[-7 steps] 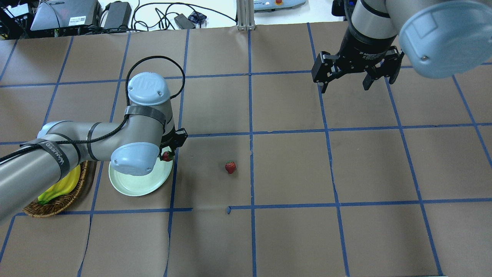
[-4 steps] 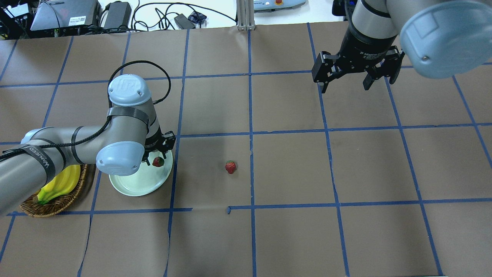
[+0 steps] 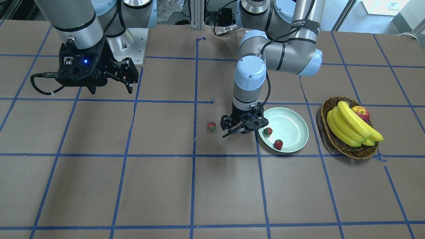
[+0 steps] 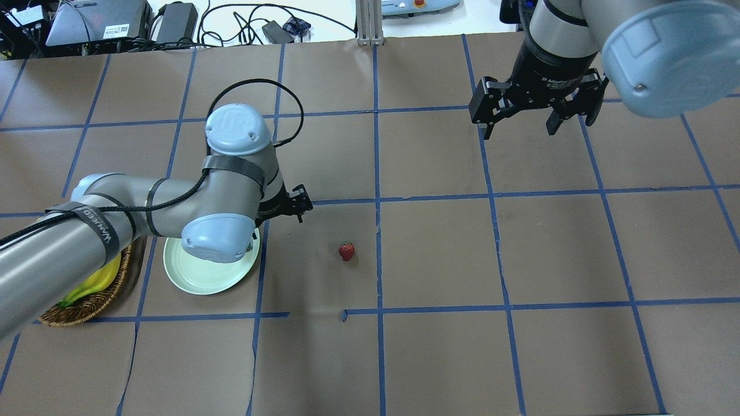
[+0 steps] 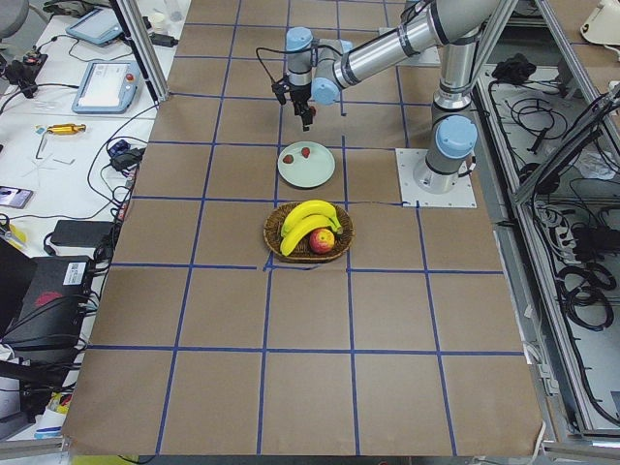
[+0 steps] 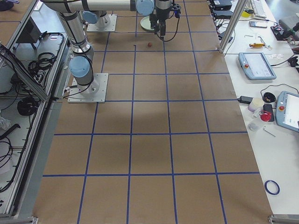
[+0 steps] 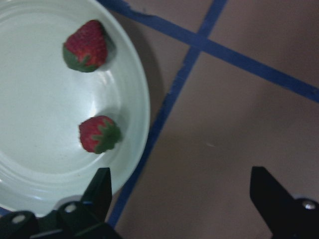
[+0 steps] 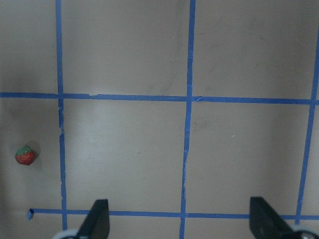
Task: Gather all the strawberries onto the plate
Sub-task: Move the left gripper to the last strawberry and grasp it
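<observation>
Now left tool [image 7: 182,185] has cleared plate [image 7: 35,99].

Surfaces beneath my left jaws
I log the plate [image 7: 40,99] as smooth and glossy; strawberries [image 7: 85,46] dimpled, dull-skinned; table cover [image 7: 224,149] matt brown paper lined with blue tape [image 7: 224,51]; basket [image 3: 345,150] rough woven wicker; my left fingers [image 7: 101,189] matt black.

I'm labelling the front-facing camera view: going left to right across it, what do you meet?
Right gripper → lone strawberry → left gripper → plate → wicker basket.
</observation>
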